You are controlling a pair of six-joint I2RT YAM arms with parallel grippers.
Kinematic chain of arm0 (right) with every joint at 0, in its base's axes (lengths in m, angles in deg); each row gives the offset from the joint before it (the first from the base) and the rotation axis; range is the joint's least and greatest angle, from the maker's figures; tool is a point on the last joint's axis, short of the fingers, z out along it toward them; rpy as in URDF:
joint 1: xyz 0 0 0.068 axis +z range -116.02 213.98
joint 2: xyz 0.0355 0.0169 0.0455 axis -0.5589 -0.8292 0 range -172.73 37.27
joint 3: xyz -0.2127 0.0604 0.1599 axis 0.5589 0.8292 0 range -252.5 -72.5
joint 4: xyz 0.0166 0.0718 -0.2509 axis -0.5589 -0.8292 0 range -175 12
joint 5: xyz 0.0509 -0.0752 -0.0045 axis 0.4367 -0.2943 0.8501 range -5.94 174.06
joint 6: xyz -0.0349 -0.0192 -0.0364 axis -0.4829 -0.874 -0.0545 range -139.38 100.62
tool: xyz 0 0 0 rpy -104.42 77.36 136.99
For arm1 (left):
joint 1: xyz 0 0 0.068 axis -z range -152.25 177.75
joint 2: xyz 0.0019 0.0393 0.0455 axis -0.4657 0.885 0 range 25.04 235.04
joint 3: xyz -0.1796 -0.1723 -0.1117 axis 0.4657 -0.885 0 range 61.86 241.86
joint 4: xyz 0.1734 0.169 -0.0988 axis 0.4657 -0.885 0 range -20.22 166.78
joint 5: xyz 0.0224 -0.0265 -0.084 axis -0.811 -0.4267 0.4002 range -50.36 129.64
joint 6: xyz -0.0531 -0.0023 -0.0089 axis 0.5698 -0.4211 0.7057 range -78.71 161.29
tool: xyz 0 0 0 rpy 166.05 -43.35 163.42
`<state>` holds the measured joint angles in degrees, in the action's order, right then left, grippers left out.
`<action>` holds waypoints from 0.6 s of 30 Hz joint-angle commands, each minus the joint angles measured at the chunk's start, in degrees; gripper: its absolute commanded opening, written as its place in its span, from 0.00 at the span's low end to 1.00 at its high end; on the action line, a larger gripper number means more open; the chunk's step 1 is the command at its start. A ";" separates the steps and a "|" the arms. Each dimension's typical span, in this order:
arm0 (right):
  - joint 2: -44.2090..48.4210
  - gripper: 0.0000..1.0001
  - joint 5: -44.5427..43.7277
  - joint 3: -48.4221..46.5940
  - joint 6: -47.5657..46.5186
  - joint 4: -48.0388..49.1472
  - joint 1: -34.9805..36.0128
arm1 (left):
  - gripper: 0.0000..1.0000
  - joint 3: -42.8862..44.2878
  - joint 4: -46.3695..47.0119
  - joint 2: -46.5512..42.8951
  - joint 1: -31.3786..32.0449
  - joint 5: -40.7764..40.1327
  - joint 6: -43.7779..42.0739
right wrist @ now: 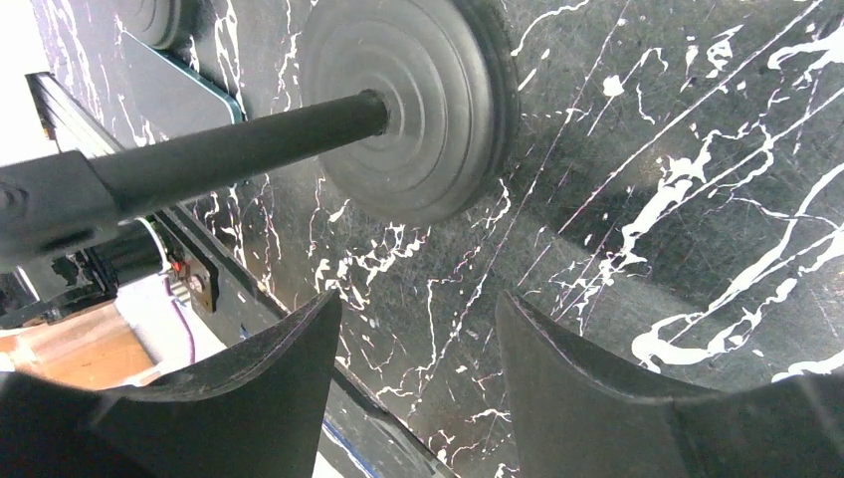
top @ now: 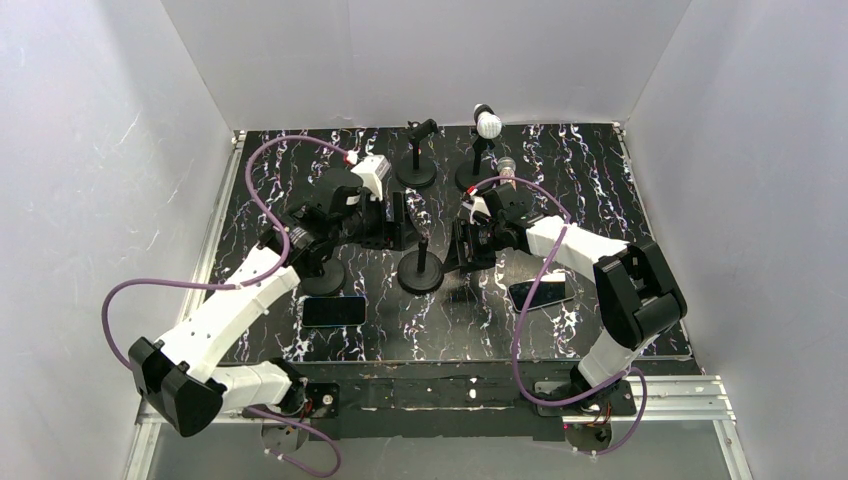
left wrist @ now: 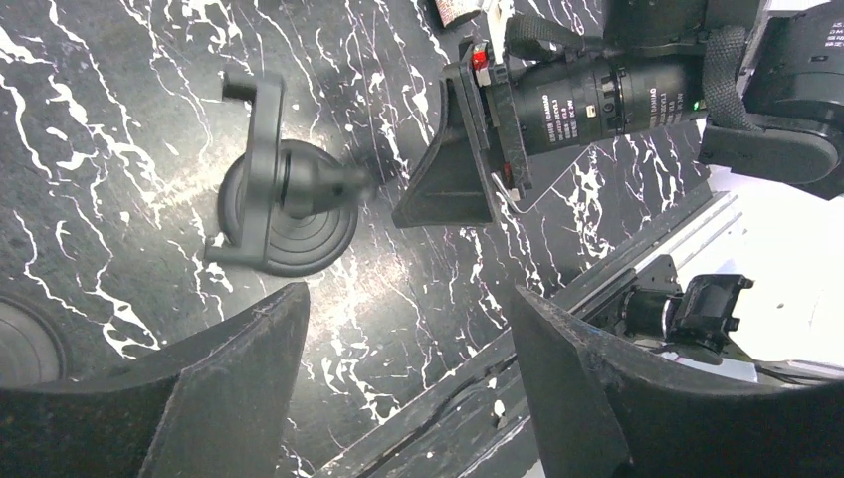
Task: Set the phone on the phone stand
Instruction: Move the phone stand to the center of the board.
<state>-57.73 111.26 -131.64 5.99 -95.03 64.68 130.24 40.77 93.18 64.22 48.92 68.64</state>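
Observation:
Two dark phones lie flat on the marbled table: one (top: 335, 311) near the front left, also seen in the right wrist view (right wrist: 174, 95), and one (top: 541, 293) at the front right. A black phone stand (top: 420, 270) with a round base stands mid-table between my grippers. The left wrist view shows its clamp head and base (left wrist: 289, 204), and the right wrist view its base (right wrist: 408, 105). My left gripper (top: 398, 226) (left wrist: 408, 329) is open and holds nothing. My right gripper (top: 462, 246) (right wrist: 418, 319) is open beside the stand's base, also with nothing in it.
A second round stand base (top: 322, 275) sits under the left arm. Two more stands are at the back, one plain (top: 416, 160) and one topped with a white ball (top: 487, 124). White walls close in the table on three sides.

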 commanded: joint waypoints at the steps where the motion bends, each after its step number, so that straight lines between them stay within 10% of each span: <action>1: 0.41 0.67 1.44 -0.02 -1.08 -0.25 -0.29 | 0.73 3.91 -1.26 0.19 -0.94 -1.86 -2.56; 18: -1.23 0.67 3.19 -0.40 -1.29 -0.64 0.30 | 0.72 10.42 -0.03 12.97 -11.59 7.54 -11.06</action>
<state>-58.52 112.96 -131.64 5.70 -95.08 64.75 136.31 39.67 102.95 52.92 51.89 60.55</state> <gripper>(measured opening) 0.666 0.724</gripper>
